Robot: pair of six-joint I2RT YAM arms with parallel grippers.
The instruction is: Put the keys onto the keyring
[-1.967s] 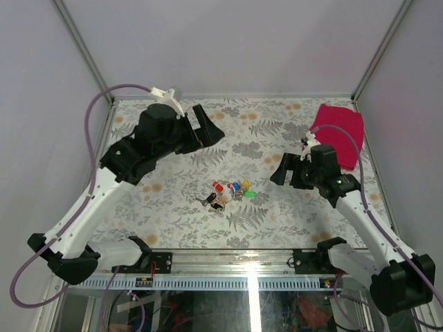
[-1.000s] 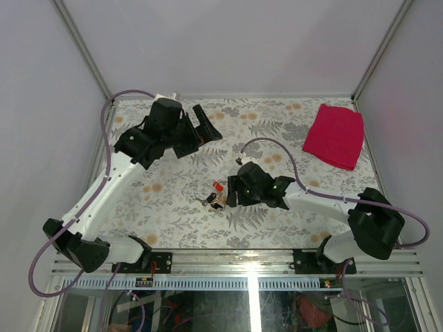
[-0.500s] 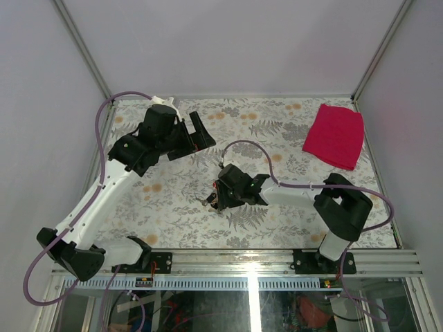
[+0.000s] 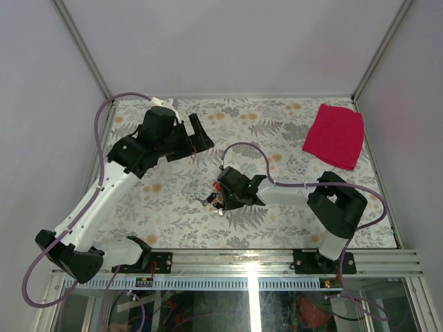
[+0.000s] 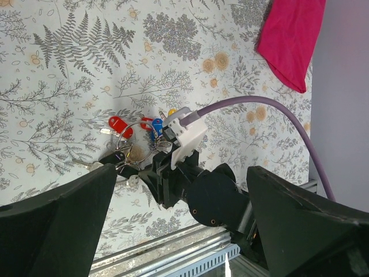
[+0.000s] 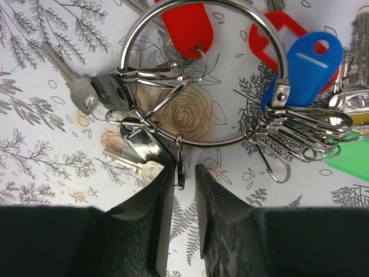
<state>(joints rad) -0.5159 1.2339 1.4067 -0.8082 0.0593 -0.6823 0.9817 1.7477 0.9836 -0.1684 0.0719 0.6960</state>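
**Q:** Where does the keyring lie, and what is gathered on it?

**A:** The keyring [image 6: 281,92], a single large silver loop, lies flat near the middle of the worktop [image 4: 173,207], slightly toward the near edge. The keys [image 6: 305,63] spread around it. Two red heads and one blue head sit on the side of the loop away from the tool. One green head and a sliver of yellow are cut off by the edge of the wrist view. A black-headed key [image 6: 112,92] rests against the loop's rim with its blade pointing outward. A bare metal key [image 6: 135,164] lies just beside one fingertip.

**Q:** How does the right tool stand?

**A:** The right tool [image 6: 181,179] sits low over the cluster, with its two fingers drawn to a narrow gap just outside the loop's rim. A small wire loop [image 6: 180,164] hanging from the keyring stands in that gap. The fingertips flank it, but whether either pad touches it cannot be made out.

**Q:** And the left tool?

**A:** The left tool [image 4: 201,135] hovers toward the far left corner, well apart from the keys. Its jaws are spread wide and hold nothing.

**Q:** What are the counts?

**A:** There is one large ring, and five coloured heads are in view besides two black ones. A bunch of thin loops [image 6: 300,130] gathers at the clasp, overlapping too much to count. One red cloth [image 4: 334,136] lies at the far right corner.
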